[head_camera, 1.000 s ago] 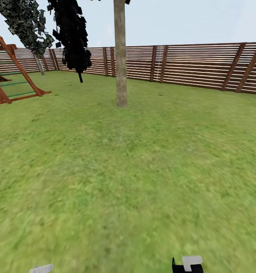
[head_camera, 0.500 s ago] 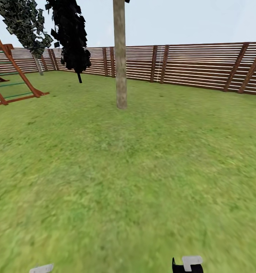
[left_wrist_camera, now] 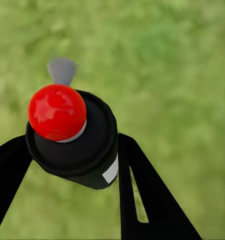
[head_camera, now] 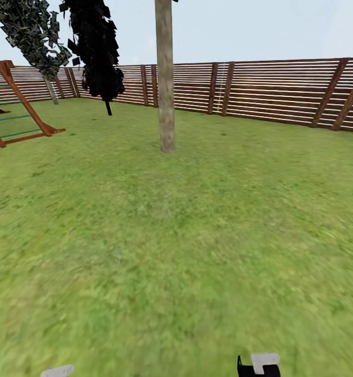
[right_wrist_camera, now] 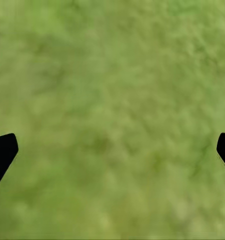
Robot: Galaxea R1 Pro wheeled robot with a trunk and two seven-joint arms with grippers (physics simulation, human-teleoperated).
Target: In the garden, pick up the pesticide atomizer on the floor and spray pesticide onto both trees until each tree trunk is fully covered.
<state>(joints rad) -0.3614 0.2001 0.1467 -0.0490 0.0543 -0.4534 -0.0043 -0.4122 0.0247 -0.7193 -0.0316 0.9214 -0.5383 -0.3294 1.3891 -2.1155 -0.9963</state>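
Note:
My left gripper [left_wrist_camera: 72,146] is shut on the pesticide atomizer [left_wrist_camera: 75,142], a near-black bottle with a red top [left_wrist_camera: 56,112] and a white label, held over grass. The right gripper [right_wrist_camera: 112,150] is open, its black fingertips [right_wrist_camera: 2,152] wide apart above bare lawn. In the head view, one tree trunk [head_camera: 166,89] of pale mottled bark stands straight ahead on the lawn, several metres off. A second tree [head_camera: 32,31] with patchy dark green leaves leans at the far left by the fence, its thin pale trunk [head_camera: 52,91] small in the distance.
A brown slat fence [head_camera: 270,89] closes the lawn at the back. A near-black tree [head_camera: 98,47] stands left of the near trunk. A red-brown wooden play frame [head_camera: 16,107] sits at the left edge. Open grass [head_camera: 176,251] lies between me and the trunk.
The whole head view has shifted: the near trunk sits slightly lower and larger, and the play frame has slid leftward, so the camera has moved forward. Both grippers hold as before.

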